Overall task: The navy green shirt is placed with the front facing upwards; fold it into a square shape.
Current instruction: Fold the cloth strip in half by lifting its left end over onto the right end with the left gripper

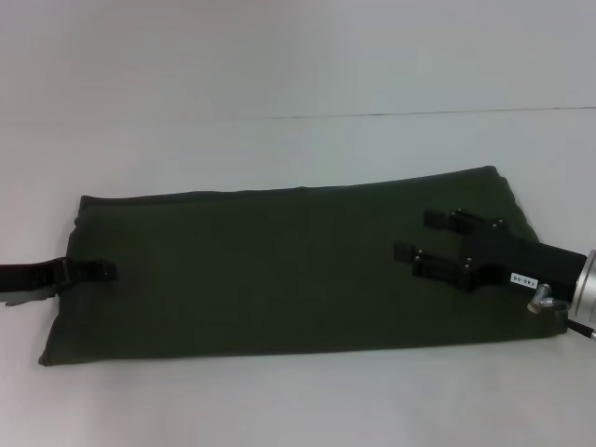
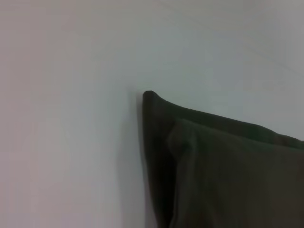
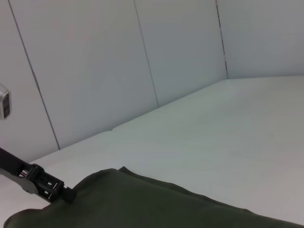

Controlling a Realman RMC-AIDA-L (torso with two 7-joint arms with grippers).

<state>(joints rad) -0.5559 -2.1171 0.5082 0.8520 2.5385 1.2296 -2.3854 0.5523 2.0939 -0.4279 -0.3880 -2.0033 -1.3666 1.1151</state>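
Head view: the navy green shirt (image 1: 279, 270) lies on the worktop (image 1: 298, 56) as a long band, sleeves tucked; crosswise fold outstanding. Right gripper (image 1: 421, 244) hovers above it, fingers spread, empty. Left gripper (image 1: 93, 271) grips the left edge. Left wrist view: layered corner. Right wrist view: left gripper pinches the hem.

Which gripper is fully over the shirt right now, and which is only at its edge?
The right gripper sits fully over the navy green shirt, fingers spread. The left gripper only reaches its left end.

The navy green shirt (image 1: 279, 270) lies flat on the white worktop (image 1: 279, 84), folded into a long, narrow band running left to right. Only plain dark olive cloth shows, with layered edges at its left end.
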